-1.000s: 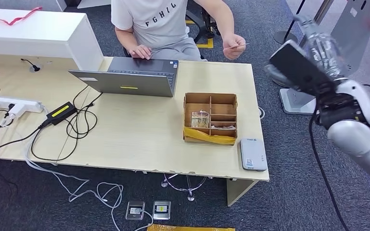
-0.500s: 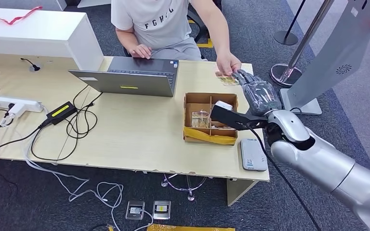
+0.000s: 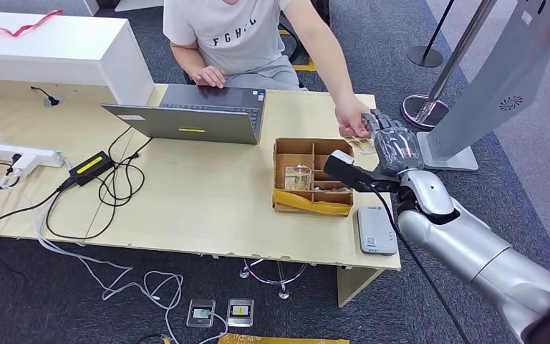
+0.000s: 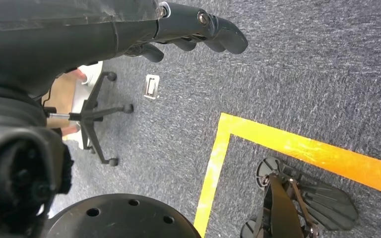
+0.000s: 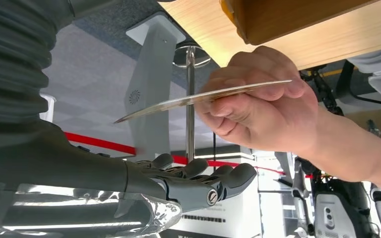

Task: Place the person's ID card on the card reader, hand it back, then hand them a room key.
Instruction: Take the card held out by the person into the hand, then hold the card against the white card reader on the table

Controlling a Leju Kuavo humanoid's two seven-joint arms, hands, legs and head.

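Note:
The person's hand [image 3: 349,120] holds the ID card [image 3: 363,145] out over the table's far right corner. My right hand [image 3: 394,143] sits just beside it, fingers spread and holding nothing. In the right wrist view the thin card [image 5: 198,99] is pinched edge-on in the person's hand [image 5: 263,109], with a gap between it and my fingers [image 5: 203,181]. The grey card reader [image 3: 377,229] lies at the table's near right corner. My left hand [image 4: 193,22] hangs over the carpet, holding nothing.
A cardboard divider box [image 3: 313,175] with small items stands between the reader and the laptop [image 3: 193,115]. Cables and a power strip [image 3: 14,158] cover the table's left. A grey kiosk stand [image 3: 494,79] rises to the right of the table.
My right arm has swung down from high on the right to the table's far right corner. The person's hand has reached forward with the card to meet it.

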